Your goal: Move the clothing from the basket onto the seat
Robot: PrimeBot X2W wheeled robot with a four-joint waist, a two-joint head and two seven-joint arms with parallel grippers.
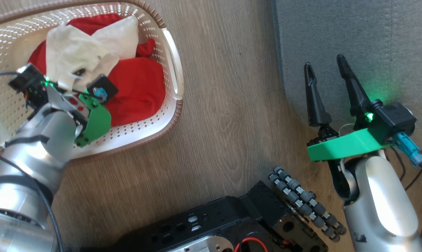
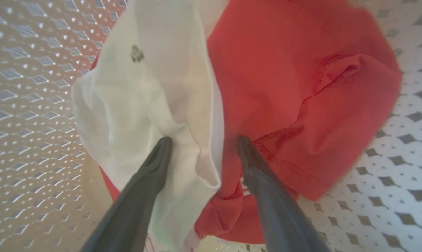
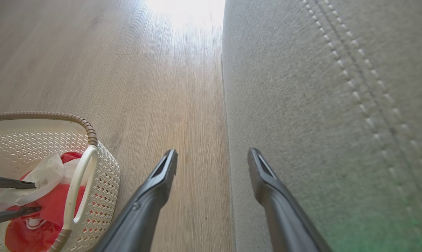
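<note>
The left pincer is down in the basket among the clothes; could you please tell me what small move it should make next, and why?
Probably close it. The left pincer stands open in the basket, its tips at the clothes, with a white fold and red cloth between them, so shutting should catch both.

The basket sits on the floor at left, clothing inside it under the left end effector. The seat lies right, apart, the right end effector over its edge.
</note>
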